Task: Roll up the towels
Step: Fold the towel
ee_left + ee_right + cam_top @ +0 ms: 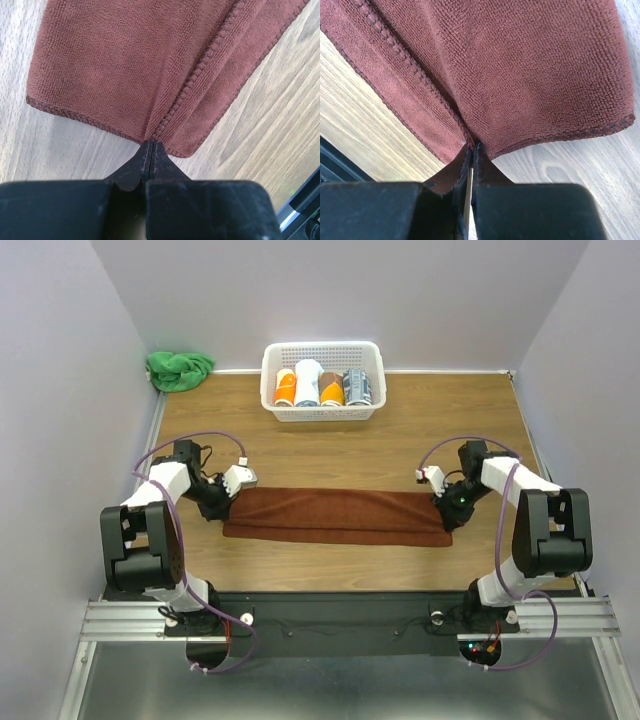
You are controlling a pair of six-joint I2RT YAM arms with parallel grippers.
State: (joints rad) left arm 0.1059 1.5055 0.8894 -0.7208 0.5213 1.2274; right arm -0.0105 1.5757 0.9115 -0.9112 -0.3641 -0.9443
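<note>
Two towels are in sight. The brown towel [335,515] lies flat in the middle of the wooden table [450,430], a long narrow strip running from 9 o'clock to 3 o'clock. It is folded lengthwise, and both wrist views show a stitched hem of the upper layer lying over a lower layer. The left gripper [223,507] is at the strip's 9 o'clock end. In its own camera the two black fingers [151,145] are pressed together, with the towel's edge pinched between their tips where the hem meets the end. The right gripper [446,508] is at the 3 o'clock end. Its two fingers [471,146] likewise close on the towel's end edge, the cloth puckering slightly at the pinch. So there are two arms and two grippers, one at each end of the same towel. The green towel [180,370] sits crumpled in a heap at the table's far corner, at about 11 o'clock and well apart from the brown one, with neither gripper touching it. At 12 o'clock, against the far edge, stands one white perforated basket [322,348] holding four rolls side by side: an orange roll [285,388], a white roll [308,383], a brown-and-orange roll [331,388] and a grey-patterned roll [356,386].
</note>
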